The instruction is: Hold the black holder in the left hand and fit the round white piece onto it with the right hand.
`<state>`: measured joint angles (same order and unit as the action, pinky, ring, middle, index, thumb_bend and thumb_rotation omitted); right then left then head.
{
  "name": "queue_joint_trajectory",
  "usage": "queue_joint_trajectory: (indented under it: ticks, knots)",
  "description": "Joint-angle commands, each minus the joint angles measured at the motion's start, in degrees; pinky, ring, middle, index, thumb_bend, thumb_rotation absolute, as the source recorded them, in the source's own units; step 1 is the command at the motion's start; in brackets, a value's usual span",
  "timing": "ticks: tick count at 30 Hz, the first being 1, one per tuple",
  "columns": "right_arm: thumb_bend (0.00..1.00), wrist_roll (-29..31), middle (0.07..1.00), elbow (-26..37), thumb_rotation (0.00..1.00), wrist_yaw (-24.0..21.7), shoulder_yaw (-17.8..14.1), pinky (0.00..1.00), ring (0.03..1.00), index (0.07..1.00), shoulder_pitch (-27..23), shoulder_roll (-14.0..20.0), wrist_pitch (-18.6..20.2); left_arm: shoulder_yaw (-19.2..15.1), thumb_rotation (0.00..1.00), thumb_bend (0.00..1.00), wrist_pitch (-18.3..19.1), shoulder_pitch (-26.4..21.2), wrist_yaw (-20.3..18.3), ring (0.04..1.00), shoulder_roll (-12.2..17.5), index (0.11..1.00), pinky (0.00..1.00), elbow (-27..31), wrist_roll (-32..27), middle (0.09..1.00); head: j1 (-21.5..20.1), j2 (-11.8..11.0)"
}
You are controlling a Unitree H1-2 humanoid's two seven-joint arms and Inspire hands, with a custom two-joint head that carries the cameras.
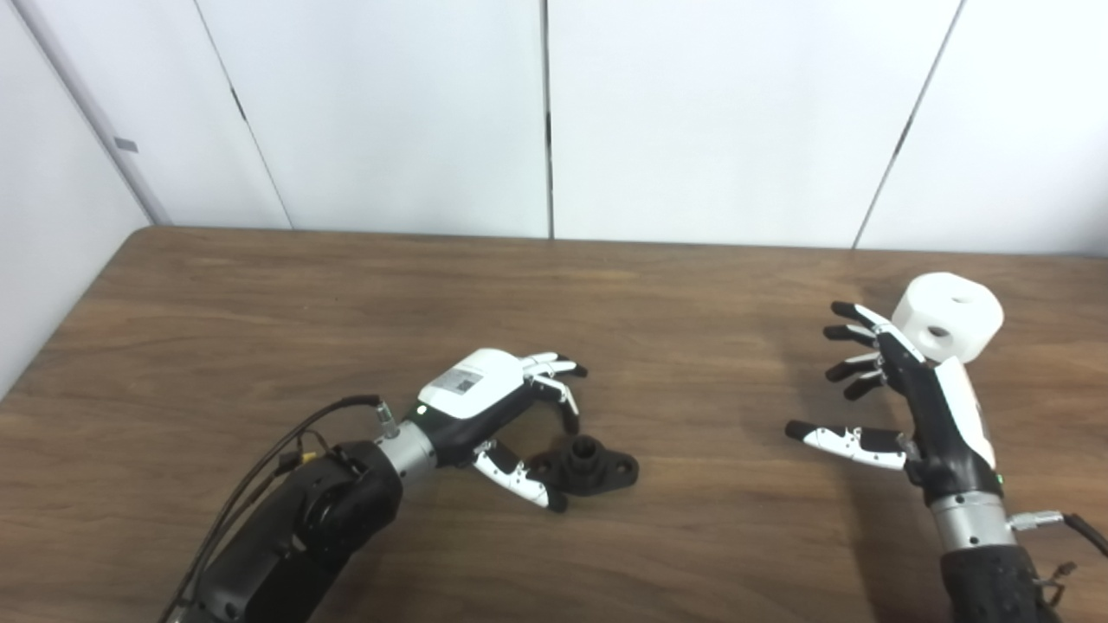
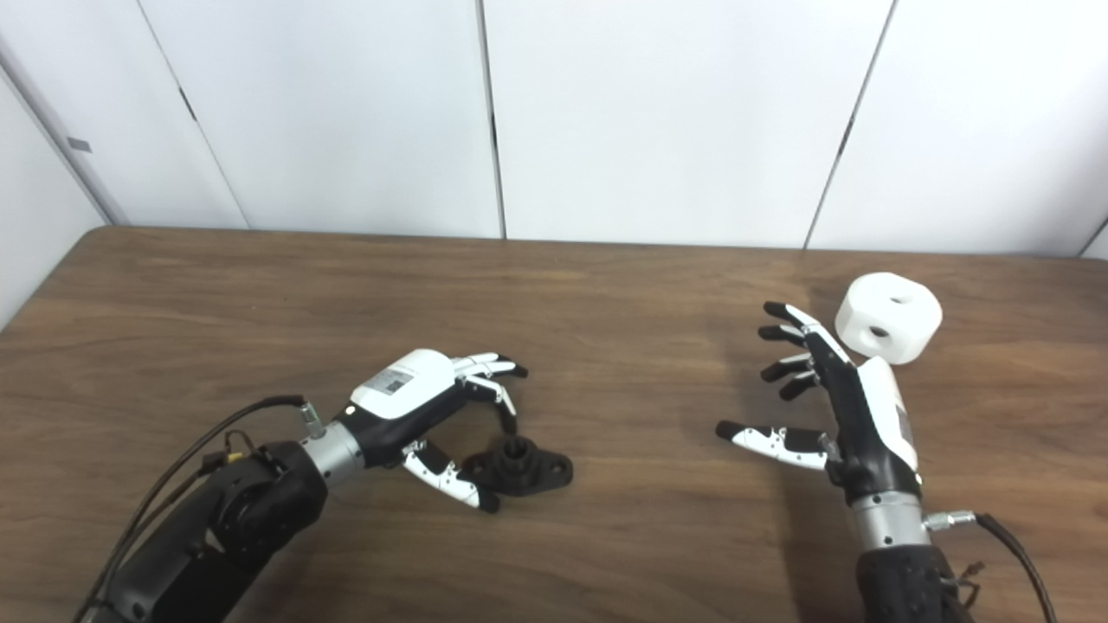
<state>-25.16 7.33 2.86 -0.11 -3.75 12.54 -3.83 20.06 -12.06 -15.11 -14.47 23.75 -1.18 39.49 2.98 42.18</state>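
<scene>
The left hand (image 1: 489,398) curls loosely over the black holder (image 1: 589,467) lying on the wooden tabletop (image 1: 346,303) — thumb just beside its near end, fingers arched over its far side, not yet closed on it. The right hand (image 1: 909,398) is released, fingers spread wide and holding nothing; the round white piece (image 1: 948,316) sits on the tabletop just behind its knuckles. A small printed label marks the back of the left hand — too blurred to read.
</scene>
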Motion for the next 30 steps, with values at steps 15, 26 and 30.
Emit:
queue_joint_trajectory:
  ticks: [15, 26, 30]
  knots:
    - [0.63, 0.9, 0.759, 2.9, 0.11, 0.4, -1.1, 0.46, 0.577, 0.839, -1.6, 0.8, -0.5, 0.7, 0.08, 0.52, 1.0, -1.1, -2.3, 0.909, 1.6, 0.479, 0.91, -1.3, 2.0, 0.811, 0.2, 1.1]
    - [0.62, 0.9, 0.759, 2.5, 0.12, 0.6, -1.1, 0.46, 0.576, 0.842, -1.7, 0.7, -1.0, 0.2, 0.07, 0.52, -0.3, -0.8, -2.4, 0.912, 1.3, 0.478, 0.89, -1.9, -1.6, 0.818, -0.3, 1.2]
    - [0.62, 0.6, 0.76, 2.7, 0.11, 0.7, -1.1, 0.46, 0.577, 0.843, -1.7, 0.8, -1.1, 0.5, 0.07, 0.52, 0.2, -0.8, -2.9, 0.918, 1.5, 0.479, 0.9, -1.4, -1.7, 0.828, -0.4, 1.2]
